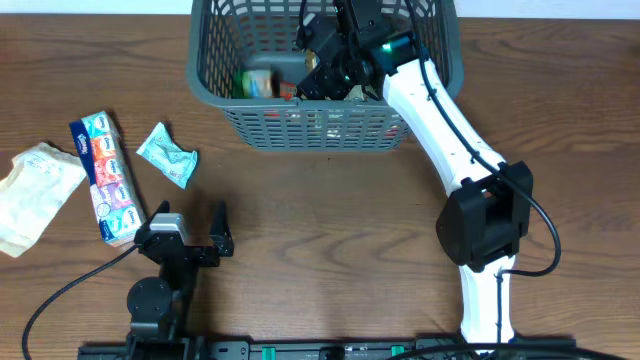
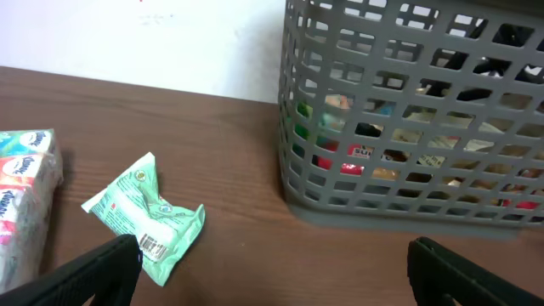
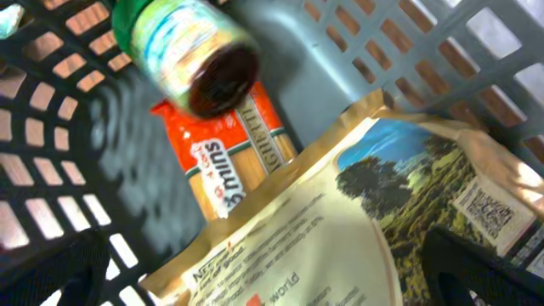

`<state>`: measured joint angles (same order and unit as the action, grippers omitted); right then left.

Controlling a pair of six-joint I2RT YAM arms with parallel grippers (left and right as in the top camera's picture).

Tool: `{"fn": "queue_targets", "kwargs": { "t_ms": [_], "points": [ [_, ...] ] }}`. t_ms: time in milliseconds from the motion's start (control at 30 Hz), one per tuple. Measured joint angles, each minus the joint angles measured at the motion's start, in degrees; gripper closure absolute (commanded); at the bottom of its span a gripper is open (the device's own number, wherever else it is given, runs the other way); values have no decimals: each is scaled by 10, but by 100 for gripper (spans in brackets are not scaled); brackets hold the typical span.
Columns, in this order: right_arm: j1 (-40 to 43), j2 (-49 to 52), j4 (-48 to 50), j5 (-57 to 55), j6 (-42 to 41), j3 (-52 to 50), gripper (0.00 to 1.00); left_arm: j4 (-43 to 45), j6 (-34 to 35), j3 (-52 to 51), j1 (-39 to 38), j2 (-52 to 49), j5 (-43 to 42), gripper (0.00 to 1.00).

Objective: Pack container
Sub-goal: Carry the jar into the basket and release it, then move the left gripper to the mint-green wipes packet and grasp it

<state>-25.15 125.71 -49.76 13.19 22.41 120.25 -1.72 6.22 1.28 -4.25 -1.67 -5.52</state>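
The container point(image 1: 215, 95) is a big grey-blue lattice basket at the back middle of the table. In the left wrist view the container point(image 2: 374, 208) stands to the right. My right gripper point(image 1: 325, 70) reaches down inside it and is open. In the right wrist view the right gripper point(image 3: 272, 272) has its fingers wide on either side of a beige pouch point(image 3: 357, 204) lying on the container floor point(image 3: 323, 42). An orange pasta pack point(image 3: 225, 144) and a green-lidded jar point(image 3: 187, 51) lie beside the pouch. My left gripper point(image 1: 192, 228) rests open at the front left, and the left gripper point(image 2: 272, 255) has nothing between its fingers.
On the table left of the basket lie a green packet point(image 1: 167, 154) just ahead of my left finger, a tall tissue pack point(image 1: 105, 178) and a cream bag point(image 1: 35, 190). The white right arm point(image 1: 450, 130) crosses the basket's front right corner.
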Motion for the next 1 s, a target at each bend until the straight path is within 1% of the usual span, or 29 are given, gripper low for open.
{"fn": "queue_targets", "kwargs": {
  "t_ms": [100, 233, 300, 367, 467, 533, 667, 700, 767, 867, 933, 1000],
  "points": [
    [2, -1, -19, 1, 0, 20, 1, 0, 0, 0, 0, 0, 0, 2],
    [19, -21, -37, -5, -7, 81, 1, -14, 17, 8, 0, -2, 2, 2],
    [42, -41, -42, -17, -25, 115, 1, -52, 22, 28, 0, -11, 8, 2],
    [83, -73, -50, -30, -61, 151, 1, -117, 26, 73, 0, -35, 29, 2],
    [166, -129, -60, -44, -122, 183, 1, -223, 26, 195, 0, -105, 66, 2],
    [238, -167, -83, -56, -168, 195, 1, -286, 26, 300, 0, -172, 85, 2],
    [344, -205, -165, -69, -237, 204, 1, -400, 26, 504, 10, -318, 105, 2],
    [368, -206, -196, -70, -253, 204, 1, -436, 26, 569, 17, -369, 109, 2],
    [398, -199, -245, -72, -269, 201, 1, -497, 28, 663, 27, -443, 112, 2],
    [431, -177, -297, -73, -283, 189, 1, -615, 46, 820, 48, -563, 117, 2],
    [446, -160, -315, -73, -289, 175, 1, -686, 59, 918, 60, -640, 119, 1],
    [453, -147, -318, -73, -292, 158, 1, -730, 65, 992, 67, -701, 120, 2]
  ]
}}
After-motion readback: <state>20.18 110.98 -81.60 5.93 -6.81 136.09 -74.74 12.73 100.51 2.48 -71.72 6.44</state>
